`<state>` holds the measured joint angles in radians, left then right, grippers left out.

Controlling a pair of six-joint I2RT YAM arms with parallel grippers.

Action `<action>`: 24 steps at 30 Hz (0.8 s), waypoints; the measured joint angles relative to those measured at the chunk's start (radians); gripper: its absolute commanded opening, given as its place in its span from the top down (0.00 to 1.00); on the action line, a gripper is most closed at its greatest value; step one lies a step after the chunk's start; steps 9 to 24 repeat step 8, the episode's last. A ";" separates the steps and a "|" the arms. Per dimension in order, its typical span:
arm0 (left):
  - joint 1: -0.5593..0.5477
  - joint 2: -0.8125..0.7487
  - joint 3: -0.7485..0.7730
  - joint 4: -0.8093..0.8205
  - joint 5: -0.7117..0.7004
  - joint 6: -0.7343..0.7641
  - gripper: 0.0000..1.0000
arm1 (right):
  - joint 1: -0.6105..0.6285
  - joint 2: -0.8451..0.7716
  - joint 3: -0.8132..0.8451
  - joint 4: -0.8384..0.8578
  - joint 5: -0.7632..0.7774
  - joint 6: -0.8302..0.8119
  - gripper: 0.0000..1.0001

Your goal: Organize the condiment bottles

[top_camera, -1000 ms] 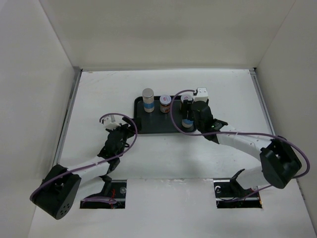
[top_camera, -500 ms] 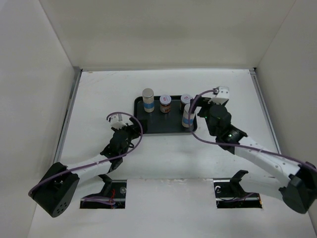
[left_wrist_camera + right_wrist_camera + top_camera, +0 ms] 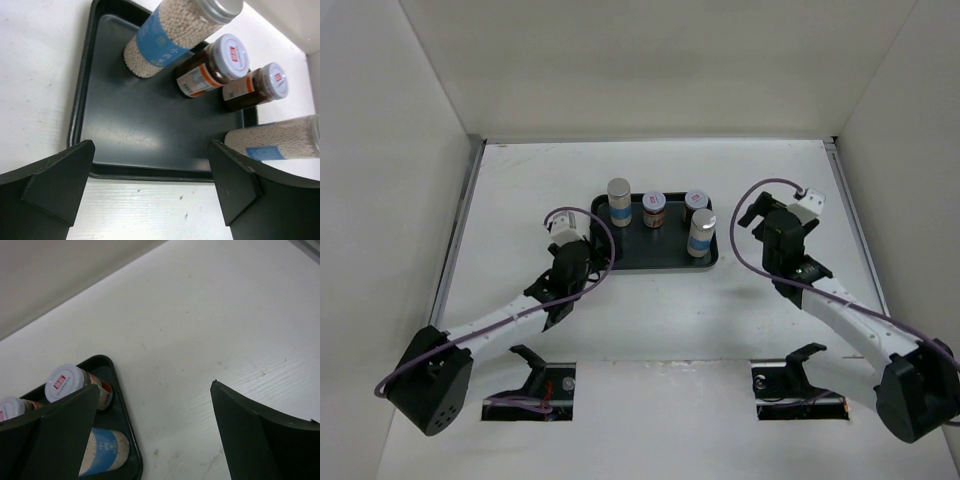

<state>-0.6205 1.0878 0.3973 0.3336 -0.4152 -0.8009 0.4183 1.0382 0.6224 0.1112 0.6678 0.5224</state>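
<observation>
- Condiment bottles (image 3: pixel 654 209) — all four standing upright inside the black tray (image 3: pixel 640 252) on the desk (image 3: pixel 520 180).
- Back row is running left to right: tall whitish bottle (image 3: pixel 619 201), brown jar (image 3: pixel 654 209), second brown jar (image 3: pixel 696 203).
- Second whitish bottle (image 3: pixel 700 232) is sitting just in front of the second brown jar, by the tray's right edge.
- Left gripper (image 3: pixel 151 150) is hovering at the tray's near-left corner, facing the bottles — jaws spread wide, gripping nothing.
- Right gripper (image 3: pixel 155 386) is hanging over bare desk just right of the tray, jaws likewise apart, holding nothing.
</observation>
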 measured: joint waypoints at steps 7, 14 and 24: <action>0.029 -0.023 0.012 -0.076 -0.005 0.012 0.00 | -0.047 0.129 -0.008 0.013 0.002 0.049 0.00; 0.033 -0.023 0.020 -0.087 -0.008 0.014 0.00 | -0.051 0.151 -0.005 0.013 0.000 0.052 0.00; 0.033 -0.023 0.020 -0.087 -0.008 0.014 0.00 | -0.051 0.151 -0.005 0.013 0.000 0.052 0.00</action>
